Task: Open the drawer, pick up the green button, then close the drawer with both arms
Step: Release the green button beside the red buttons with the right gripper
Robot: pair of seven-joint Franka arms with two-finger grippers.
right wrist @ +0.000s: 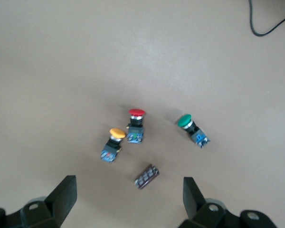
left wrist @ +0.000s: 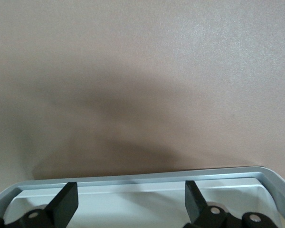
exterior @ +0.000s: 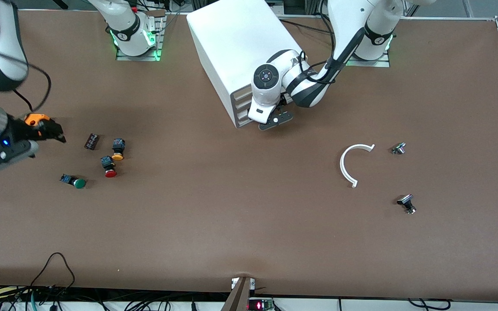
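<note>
The left gripper's (exterior: 276, 122) jaws are wide apart with nothing between them, low at the front of the cabinet (exterior: 236, 52), over the lip of the bottom drawer (left wrist: 147, 180). The right gripper's (exterior: 52, 131) jaws are wide apart too and hold nothing; it hangs over the table (exterior: 231, 216) near the right arm's end, beside the buttons. There are three buttons. The green button (exterior: 76, 182) lies on its side on the table, nearest the front camera of the three. The red button (exterior: 110, 167) and the yellow button (exterior: 117, 150) lie close together, a bit farther from the camera. One small dark block (exterior: 91, 141) lies just beside the yellow one. Toward the left arm's end of the table lie one white curved piece (exterior: 346, 175) and two small dark metal parts (exterior: 399, 148), well apart from the buttons.
</note>
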